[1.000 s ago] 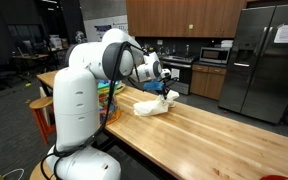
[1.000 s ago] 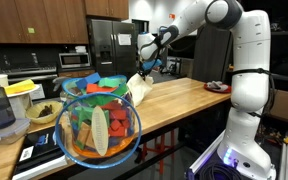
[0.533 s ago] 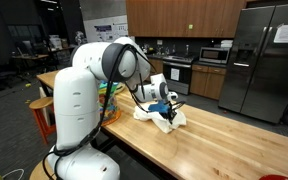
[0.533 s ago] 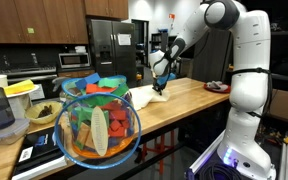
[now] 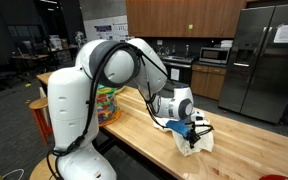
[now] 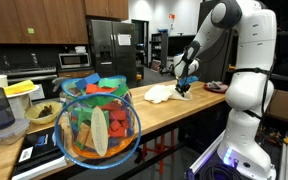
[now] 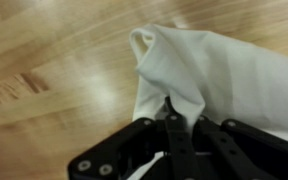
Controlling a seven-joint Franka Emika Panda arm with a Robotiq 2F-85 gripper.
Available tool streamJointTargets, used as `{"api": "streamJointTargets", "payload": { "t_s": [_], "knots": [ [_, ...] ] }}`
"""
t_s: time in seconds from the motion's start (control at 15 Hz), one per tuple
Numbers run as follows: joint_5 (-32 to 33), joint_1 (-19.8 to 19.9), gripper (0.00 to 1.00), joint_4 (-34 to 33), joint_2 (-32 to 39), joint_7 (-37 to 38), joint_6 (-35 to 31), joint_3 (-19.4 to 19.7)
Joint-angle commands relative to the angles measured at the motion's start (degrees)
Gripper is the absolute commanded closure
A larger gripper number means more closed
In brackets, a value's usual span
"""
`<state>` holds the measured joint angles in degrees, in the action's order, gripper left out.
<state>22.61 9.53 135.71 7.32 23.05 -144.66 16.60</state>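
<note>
Low over the table point(image 5: 254, 148), the gripper point(image 5: 192, 127) has its fingers pinched tight on the cloth point(image 5: 197, 142), which lies bunched near the table's edge

Runs as a long wood counter point(image 5: 252, 142) from left of centre to the lower right corner in an exterior view. Climbs from lower left to right of centre in an exterior view point(image 6: 169, 110). Bears a crumpled white cloth point(image 5: 197, 143) low and right of centre, lying flat on the boards. Holds a bowl point(image 6: 99, 122) of coloured pieces at lower left, well apart from the cloth point(image 6: 160, 94). Carries a red plate with a grey thing point(image 6: 216, 87) on it, further right. Fills the wrist view's left with pale grain, cloth bunched at upper right.
</note>
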Motion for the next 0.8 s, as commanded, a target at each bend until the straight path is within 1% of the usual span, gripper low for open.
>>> {"api": "streamJointTargets", "payload": {
  "t_s": [0.0,0.2,0.47,0.53,0.73],
  "knots": [
    [-5.77,4.11,0.99,-1.79,0.86,-3.74,0.24,1.91],
    [-11.65,5.59,0.99,-7.42,1.37,-6.78,2.7,1.81],
    [-17.53,4.67,0.99,-19.62,3.57,-7.78,8.29,-0.13],
    [-18.43,4.36,0.99,-22.93,4.6,-7.68,9.59,-0.74],
    [-18.09,2.74,0.99,-33.15,8.24,-7.21,13.59,-2.56]
  ]
}}
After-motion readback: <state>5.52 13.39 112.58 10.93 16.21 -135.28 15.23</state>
